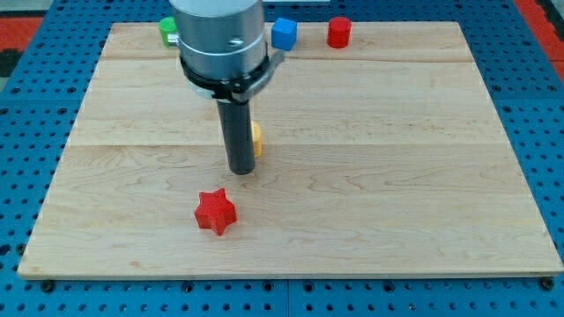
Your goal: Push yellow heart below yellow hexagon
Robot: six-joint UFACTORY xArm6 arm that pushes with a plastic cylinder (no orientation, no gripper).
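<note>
Yellow heart or hexagon, I cannot tell which: one yellow block (256, 139) peeks out just behind my tip (241, 170). Nearest on the bench (397, 220) lies a red star (216, 212). I have no fingers, only this rod. Farther back stand a green block (166, 29), blue block (283, 33) and red cylinder (339, 32). I judge the push under way; next I must find the second yellow block.

The rod (240, 132) hides most of a yellow block (256, 141); the arm's housing (220, 40) covers part of a green block (166, 30).
</note>
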